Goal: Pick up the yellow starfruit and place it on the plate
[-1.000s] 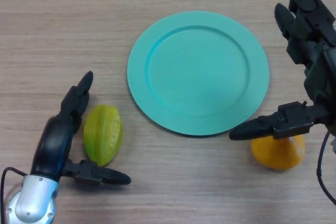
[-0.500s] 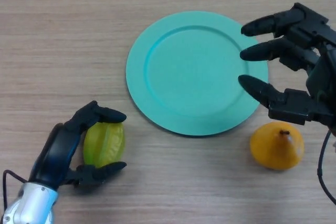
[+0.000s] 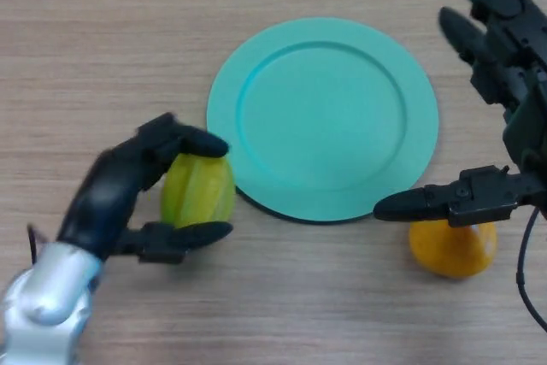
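Soft, even light; the plate (image 3: 323,113) casts a thin shadow along its near rim.

Bench (image 3: 102,49) fills the entire head view. Surface is light wood-grain laminate, pale beige-brown, with fine streaks running left to right. Finish matte, no glare spots. Lighting even and diffuse; only soft, short shadows lie on the surface. No walls, floor, windows or bench edges in view.
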Tool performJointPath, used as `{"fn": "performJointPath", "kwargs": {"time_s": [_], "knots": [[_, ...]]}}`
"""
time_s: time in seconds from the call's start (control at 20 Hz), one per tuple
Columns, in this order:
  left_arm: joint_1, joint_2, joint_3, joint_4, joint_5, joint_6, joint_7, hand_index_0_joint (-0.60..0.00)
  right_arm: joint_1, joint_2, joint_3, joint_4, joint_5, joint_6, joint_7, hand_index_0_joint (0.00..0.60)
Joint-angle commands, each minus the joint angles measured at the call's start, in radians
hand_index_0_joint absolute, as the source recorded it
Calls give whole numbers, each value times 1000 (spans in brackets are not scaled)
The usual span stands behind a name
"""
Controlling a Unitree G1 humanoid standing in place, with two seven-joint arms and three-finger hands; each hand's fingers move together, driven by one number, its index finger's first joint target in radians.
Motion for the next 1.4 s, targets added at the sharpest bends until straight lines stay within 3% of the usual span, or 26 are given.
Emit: {"fn": "performJointPath", "kwargs": {"time_s": [0.05, 0.2, 0.25, 0.3, 0.35, 0.45, 0.5, 0.6, 0.75, 0.9, 1.0, 1.05, 1.2, 1.4], "knots": [[-109, 10, -3, 47, 105, -267, 155, -600, -34, -14, -40, -63, 30, -114, -27, 0], [-216, -38, -80, 185, 59, -257, 250, -600, -23, -15, -49, -75, 21, -117, -28, 0], [-235, -41, -89, 215, 71, -280, 278, -600, -22, -16, -51, -78, 20, -118, -28, 0], [-297, -44, -114, 327, 140, -345, 362, -600, -26, -21, -58, -87, 15, -110, -26, 0], [-323, -45, -123, 368, 137, -363, 381, -600, -27, -22, -59, -88, 14, -106, -26, 0], [-373, -46, -170, 439, 31, -300, 359, -600, -22, -24, -65, -100, 13, -98, -28, 0], [-383, -46, -200, 428, -106, -194, 320, -600, -23, -30, -72, -108, 8, -81, -23, 0], [-407, -46, -205, 407, -178, -110, 323, -600, -17, -36, -78, -111, -13, -82, -17, 0], [-427, -46, -208, 448, -153, -188, 400, -600, -13, -30, -89, -115, -7, -82, -19, 0], [-407, -46, -215, 432, -105, -179, 402, -200, -16, -31, -91, -118, -7, -82, -26, 0], [-362, -46, -195, 344, -39, -137, 366, 0, -13, -34, -81, -114, -29, -91, -31, 0], [-358, -46, -180, 316, -33, -128, 352, 0, -13, -33, -77, -113, -34, -92, -31, 0], [-344, -46, -85, 109, -55, -38, 188, 0, -14, -28, -65, -120, -35, -80, -23, 0], [-296, -3, 20, -73, -42, -117, 161, 0, -20, -23, -58, -109, -27, -71, -17, 0]]}}
